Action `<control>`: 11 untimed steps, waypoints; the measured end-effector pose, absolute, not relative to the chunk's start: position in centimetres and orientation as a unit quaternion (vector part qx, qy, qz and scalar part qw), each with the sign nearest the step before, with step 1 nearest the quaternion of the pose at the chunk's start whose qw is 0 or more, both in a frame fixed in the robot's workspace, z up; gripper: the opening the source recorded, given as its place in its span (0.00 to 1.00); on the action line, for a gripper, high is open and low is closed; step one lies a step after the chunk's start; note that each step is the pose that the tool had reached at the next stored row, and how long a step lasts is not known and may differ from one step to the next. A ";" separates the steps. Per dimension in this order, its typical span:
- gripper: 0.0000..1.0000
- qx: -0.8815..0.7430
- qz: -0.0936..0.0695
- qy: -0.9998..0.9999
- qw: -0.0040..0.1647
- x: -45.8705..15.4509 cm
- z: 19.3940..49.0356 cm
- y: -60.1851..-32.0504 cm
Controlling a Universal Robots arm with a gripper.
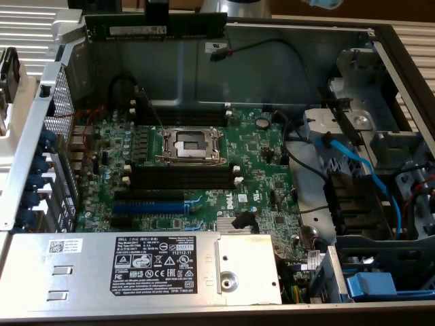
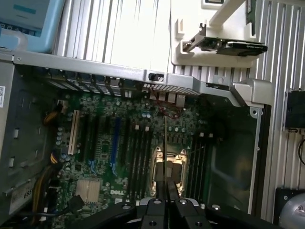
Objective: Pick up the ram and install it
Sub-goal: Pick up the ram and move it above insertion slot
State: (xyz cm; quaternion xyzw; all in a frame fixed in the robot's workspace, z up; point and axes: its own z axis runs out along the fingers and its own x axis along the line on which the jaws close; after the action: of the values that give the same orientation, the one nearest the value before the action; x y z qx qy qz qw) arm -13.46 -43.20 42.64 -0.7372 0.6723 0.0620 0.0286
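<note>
Exterior view has the claw (image 1: 157,15) pinched narrow on the ram (image 1: 136,28), level above the case at twelve o'clock from the CPU socket (image 1: 191,144), and a tilted or offset approach to the black slots (image 1: 183,178) at the socket's six o'clock could jam an end against the clips.

Open computer case (image 1: 272,75) on slatted table (image 1: 27,30)

The ram (image 1: 156,28) hangs clear above the case (image 1: 292,68) at frame top. Below, the black slots (image 1: 183,178) lie unobstructed; the power supply (image 1: 163,268) blocks the lower left, blue cables (image 1: 353,161) the right.
</note>
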 end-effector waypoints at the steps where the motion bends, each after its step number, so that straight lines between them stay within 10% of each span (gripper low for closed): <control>1: 0.12 -0.734 0.063 0.676 0.030 -13.5 42.6 -43.2; 11: 0.12 -0.718 0.063 0.693 0.033 -12.4 42.4 -43.1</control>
State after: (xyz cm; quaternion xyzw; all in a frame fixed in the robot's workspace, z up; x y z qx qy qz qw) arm -12.45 -43.10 42.37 -0.7176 0.6928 0.0634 0.0328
